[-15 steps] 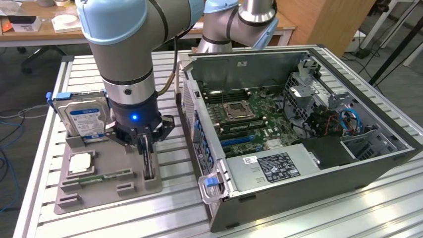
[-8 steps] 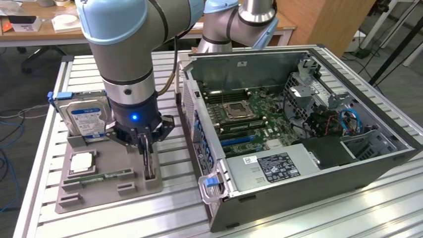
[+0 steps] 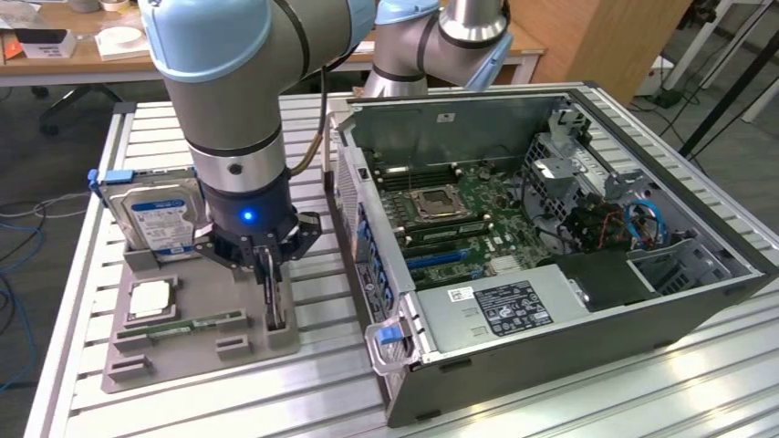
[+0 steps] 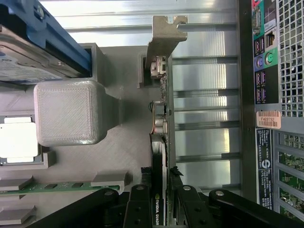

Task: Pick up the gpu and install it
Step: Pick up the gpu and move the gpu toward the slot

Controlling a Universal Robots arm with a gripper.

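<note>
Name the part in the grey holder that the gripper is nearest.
The gpu, the thin dark card standing on edge, directly under the gripper; the hard drive, processor and memory stick sit farther off.

The gpu (image 4: pixel 159 142) bracket (image 4: pixel 164 38) looks bare metal, tray (image 4: pixel 118 152) matt plastic.

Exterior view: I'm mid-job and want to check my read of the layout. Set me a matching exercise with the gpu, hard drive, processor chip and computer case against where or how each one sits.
Things:
1. gpu
2. hard drive
3. processor chip
4. computer case

Places or states:
A. lying flat in the grey holder, silvery top up
B. side open, on the exterior view's right
C. on edge in the grey holder, directly under the gripper
D. standing upright at the holder's end farthest from the camera, blue label showing

Pairs: 1-C, 2-D, 3-A, 4-B
</note>
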